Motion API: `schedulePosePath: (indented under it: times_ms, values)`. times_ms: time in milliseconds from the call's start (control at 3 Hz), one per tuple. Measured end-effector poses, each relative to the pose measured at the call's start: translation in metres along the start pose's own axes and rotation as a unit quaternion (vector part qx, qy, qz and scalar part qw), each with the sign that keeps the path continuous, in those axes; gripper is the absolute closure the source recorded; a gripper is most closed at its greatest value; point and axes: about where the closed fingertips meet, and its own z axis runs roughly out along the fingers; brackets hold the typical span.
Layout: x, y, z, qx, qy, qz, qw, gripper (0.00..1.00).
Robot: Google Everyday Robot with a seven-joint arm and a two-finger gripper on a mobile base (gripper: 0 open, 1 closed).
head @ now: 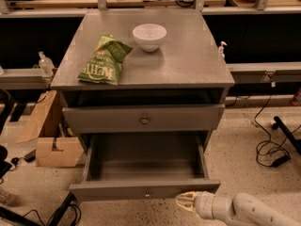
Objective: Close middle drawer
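Note:
The middle drawer is a wide grey box pulled well out of the grey cabinet, and it is empty inside. Its low front panel has a small round knob at the centre. My gripper is at the bottom right of the view on a white arm. It points left, right against the lower edge of the front panel, to the right of the knob. Above, a taller grey drawer front with a brassy knob stands slightly out.
On the cabinet top lie a green chip bag and a white bowl. A cardboard box stands on the floor to the left, and cables lie to the right. Workbenches run behind.

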Motion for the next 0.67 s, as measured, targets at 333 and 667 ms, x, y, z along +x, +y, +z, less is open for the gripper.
schedulePosePath:
  times_ms: [333, 667]
  values:
    - [0.0000, 0.0000, 0.0000, 0.000, 0.000, 0.000, 1.0000, 1.00]
    - [-0.0007, -0.0076, 0.0098, -0.006, -0.014, -0.004, 0.9999, 1.00]
